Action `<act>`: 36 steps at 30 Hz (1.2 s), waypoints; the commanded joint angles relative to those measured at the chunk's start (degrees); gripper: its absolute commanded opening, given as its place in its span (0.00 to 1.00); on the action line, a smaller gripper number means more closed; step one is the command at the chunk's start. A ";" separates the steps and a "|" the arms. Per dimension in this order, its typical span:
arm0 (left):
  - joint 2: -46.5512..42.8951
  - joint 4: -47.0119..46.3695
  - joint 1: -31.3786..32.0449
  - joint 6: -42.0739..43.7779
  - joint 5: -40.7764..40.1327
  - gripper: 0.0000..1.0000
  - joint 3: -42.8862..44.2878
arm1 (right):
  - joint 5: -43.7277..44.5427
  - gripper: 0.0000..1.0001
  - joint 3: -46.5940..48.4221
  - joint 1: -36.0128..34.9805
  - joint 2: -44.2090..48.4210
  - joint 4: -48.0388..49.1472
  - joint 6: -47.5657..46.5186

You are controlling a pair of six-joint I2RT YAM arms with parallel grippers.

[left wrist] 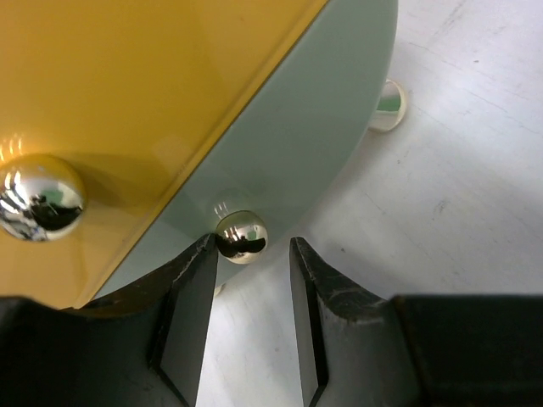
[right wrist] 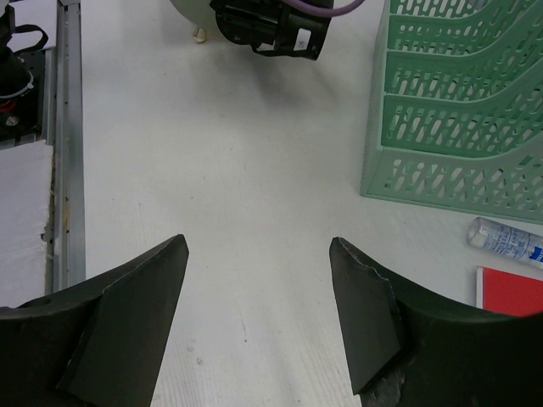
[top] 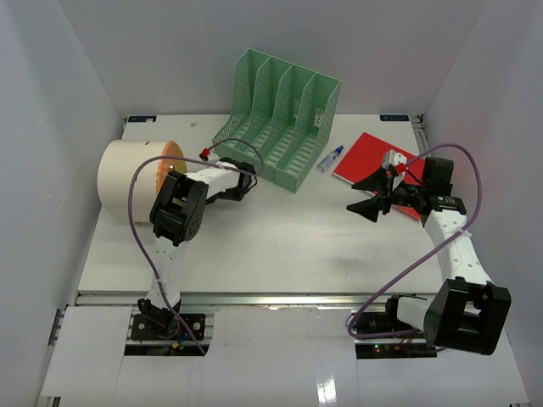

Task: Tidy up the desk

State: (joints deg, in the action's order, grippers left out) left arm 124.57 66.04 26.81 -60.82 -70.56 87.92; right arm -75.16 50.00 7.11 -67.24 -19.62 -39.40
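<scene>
The desk (top: 280, 246) is a wide white tabletop with a silver rail along its front. At its left stands a round cream cabinet (top: 127, 178) with an orange front (left wrist: 127, 85) and a pale green front (left wrist: 314, 110), each bearing a chrome knob. My left gripper (left wrist: 252, 246) is open at the pale front. The small knob (left wrist: 242, 236) sits at its tips, touching the left finger, with a gap to the right finger. My right gripper (right wrist: 259, 246) hangs open over bare desk at the right, with nothing between its fingers.
A green mesh file organizer (top: 280, 119) stands at the back centre. A small clear bottle (top: 331, 158) lies beside it. A red notebook (top: 373, 157) lies at the back right, partly under my right arm. White walls enclose the desk.
</scene>
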 commanded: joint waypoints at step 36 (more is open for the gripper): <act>2.96 14.56 -0.10 -10.73 -6.77 0.40 4.18 | -1.31 0.74 1.07 0.71 0.36 -0.60 -0.68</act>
State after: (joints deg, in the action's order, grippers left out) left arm 128.90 76.85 27.00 -71.00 -75.68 91.85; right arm -75.16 50.00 7.51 -67.24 -19.68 -39.40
